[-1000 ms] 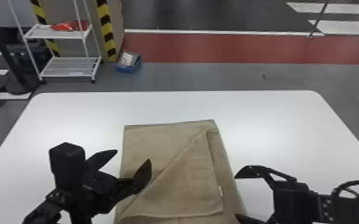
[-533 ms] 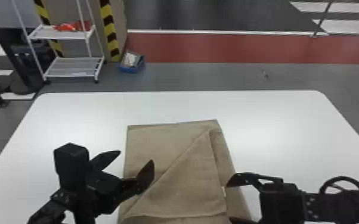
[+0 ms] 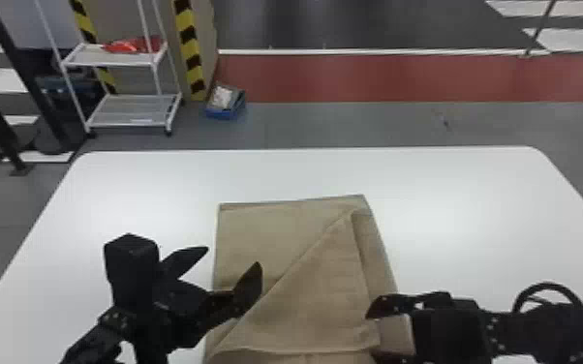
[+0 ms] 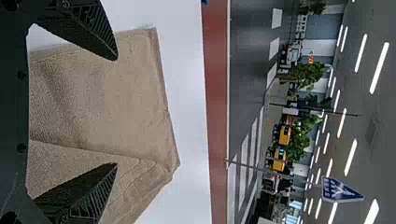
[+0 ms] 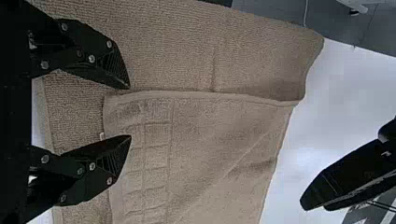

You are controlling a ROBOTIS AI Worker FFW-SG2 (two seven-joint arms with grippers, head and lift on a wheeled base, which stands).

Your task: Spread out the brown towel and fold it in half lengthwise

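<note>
Brown towel [image 3: 276, 232] lies on white table [image 3: 474, 203], flap folded diagonally across. Left gripper [image 3: 232, 257], fingers apart, at towel's left side; right gripper [image 5: 129, 112], fingers apart, brackets flap corner [image 5: 112, 103], presumably to pinch and unfold it before lengthwise fold.

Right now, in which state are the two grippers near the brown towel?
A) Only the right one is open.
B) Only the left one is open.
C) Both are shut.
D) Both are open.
D, because the left gripper and the right gripper each have their two fingers apart, with the brown towel seen in both gaps.
</note>
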